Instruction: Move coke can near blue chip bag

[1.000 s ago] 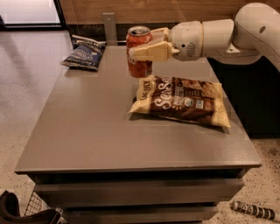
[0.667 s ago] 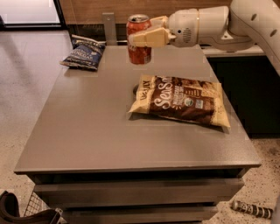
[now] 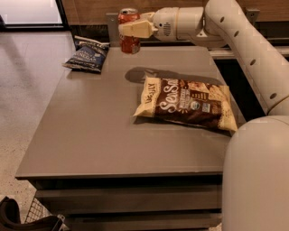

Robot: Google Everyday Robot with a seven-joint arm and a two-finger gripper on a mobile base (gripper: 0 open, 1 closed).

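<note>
Now farther back: claw (image 3: 129, 30), coke can (image 3: 130, 44)

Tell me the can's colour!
Coke can: red, silver top, in camera view; the gripper holds it at the table's far edge.

Setting: an indoor office-type workspace. The gripper (image 3: 130, 30), clamped on the coke can (image 3: 129, 45), hangs over the far edge of a grey table (image 3: 99, 135). Behind the gripper runs wood panelling (image 3: 90, 5). Below it, beside the table, lies a speckled polished floor (image 3: 27, 90).
</note>
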